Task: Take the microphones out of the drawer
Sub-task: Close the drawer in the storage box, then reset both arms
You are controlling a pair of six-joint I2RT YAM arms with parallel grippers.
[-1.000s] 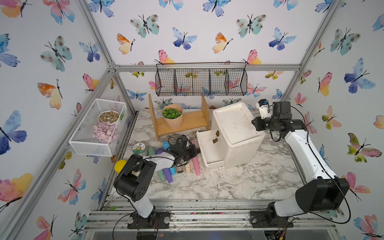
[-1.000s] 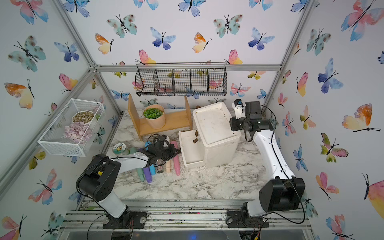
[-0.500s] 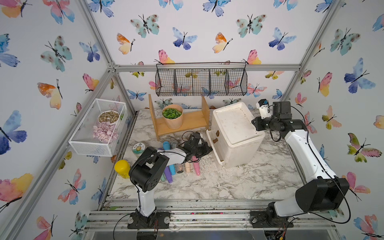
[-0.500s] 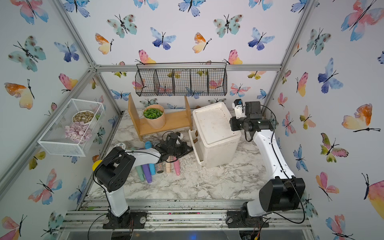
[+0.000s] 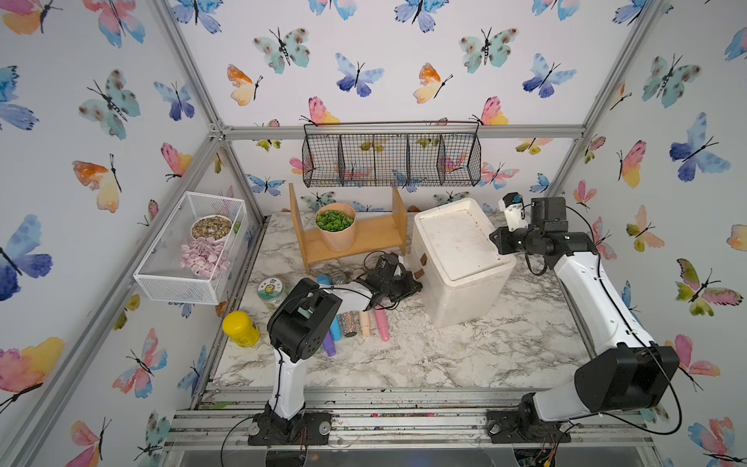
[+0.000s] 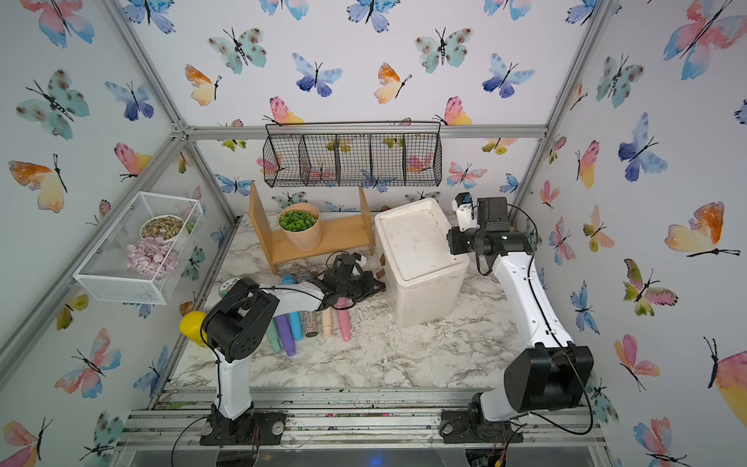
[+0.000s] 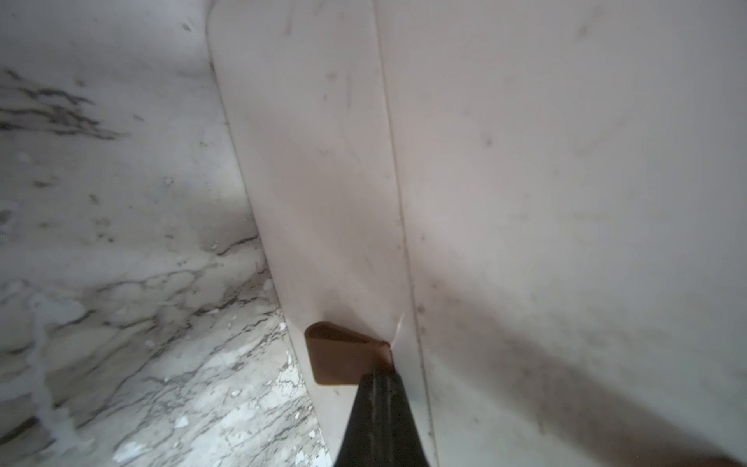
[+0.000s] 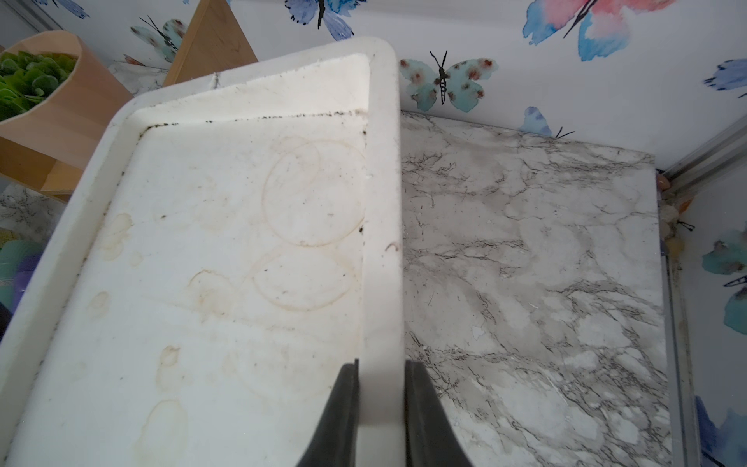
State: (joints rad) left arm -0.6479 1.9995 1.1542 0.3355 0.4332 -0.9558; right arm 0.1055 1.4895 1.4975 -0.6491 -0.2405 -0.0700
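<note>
A: Where are the tools?
B: The left tool (image 7: pixel 378 374), pinched closed, touches the brown tab handle (image 7: pixel 339 356) of the shut white drawer (image 7: pixel 323 202). The right tool (image 8: pixel 380 366) clamps the raised rim of the white foam cabinet (image 8: pixel 382 202).
A: The microphone?
B: Cannot tell: the drawer's inside is hidden. Pastel sticks (image 5: pixel 365 323) lie on the marble bench (image 5: pixel 444 356).

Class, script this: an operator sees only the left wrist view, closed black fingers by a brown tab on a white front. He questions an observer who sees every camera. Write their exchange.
Operator: Does any drawer stick out?
Observer: No; in both top views the white boxy drawer cabinet shows a flush front.
Operator: Is anything holding it?
Observer: Yes, the right gripper, clamped across its raised top rim.
Operator: What lies nearby?
Observer: A row of pastel cylinders on the marble table.
</note>
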